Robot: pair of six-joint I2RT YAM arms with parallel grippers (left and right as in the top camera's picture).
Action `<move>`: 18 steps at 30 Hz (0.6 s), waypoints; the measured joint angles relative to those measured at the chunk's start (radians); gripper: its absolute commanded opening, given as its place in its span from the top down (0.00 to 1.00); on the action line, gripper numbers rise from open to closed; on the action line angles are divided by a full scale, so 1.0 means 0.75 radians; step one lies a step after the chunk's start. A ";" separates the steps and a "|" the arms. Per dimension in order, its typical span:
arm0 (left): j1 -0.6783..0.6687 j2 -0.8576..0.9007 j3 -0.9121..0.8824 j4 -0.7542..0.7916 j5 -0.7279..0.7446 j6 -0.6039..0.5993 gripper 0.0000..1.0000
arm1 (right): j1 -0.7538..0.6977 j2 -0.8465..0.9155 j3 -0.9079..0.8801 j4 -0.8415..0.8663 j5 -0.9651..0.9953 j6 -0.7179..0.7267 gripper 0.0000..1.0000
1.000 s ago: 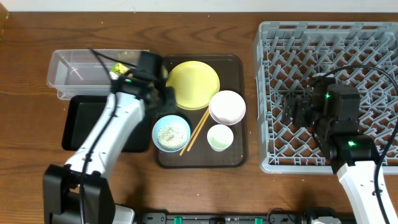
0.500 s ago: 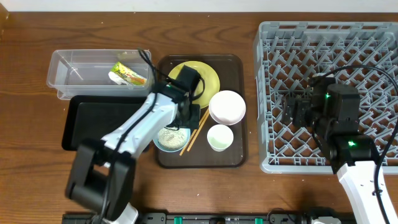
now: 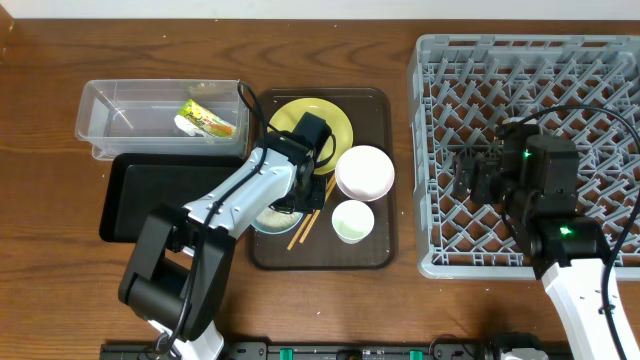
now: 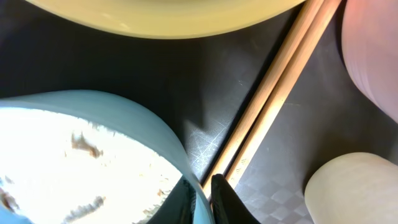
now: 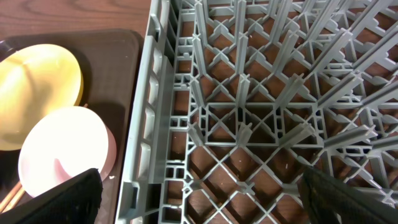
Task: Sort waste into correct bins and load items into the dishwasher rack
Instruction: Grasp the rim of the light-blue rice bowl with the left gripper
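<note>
Overhead: 2 chopsticks point(image 3: 299, 236) on tray point(image 3: 378, 256), long axis diagonal, lower-left to upper-right, between blue bowl point(image 4: 124, 118) and cup point(image 3: 353, 221) | left gripper point(image 4: 204, 199) narrow, pinching its rim | right gripper point(image 5: 205, 198) wide over rack point(image 5: 249, 93)

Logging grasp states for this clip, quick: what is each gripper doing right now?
Left gripper: closed on the rim of the light blue bowl.
Right gripper: open, holding nothing, above the dishwasher rack.
</note>
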 measured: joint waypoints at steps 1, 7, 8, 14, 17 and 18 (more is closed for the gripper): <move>0.000 0.000 0.000 -0.001 0.001 -0.003 0.90 | 0.000 0.000 0.000 -0.001 0.000 0.000 0.01; 0.000 -0.007 0.000 -0.019 -0.005 -0.037 0.94 | 0.000 0.000 0.000 0.000 0.000 0.000 0.01; 0.000 -0.009 0.000 -0.023 -0.005 -0.037 0.94 | 0.000 0.000 0.000 -0.001 0.000 0.000 0.01; 0.001 -0.064 0.000 -0.044 -0.009 -0.040 0.94 | 0.000 0.000 0.000 -0.001 0.000 0.000 0.01; 0.004 -0.137 0.000 -0.043 -0.005 -0.041 0.94 | 0.000 0.000 0.000 -0.001 0.000 0.000 0.01; 0.005 -0.168 0.000 -0.043 -0.001 -0.041 0.94 | 0.000 0.000 0.000 -0.001 0.000 0.000 0.01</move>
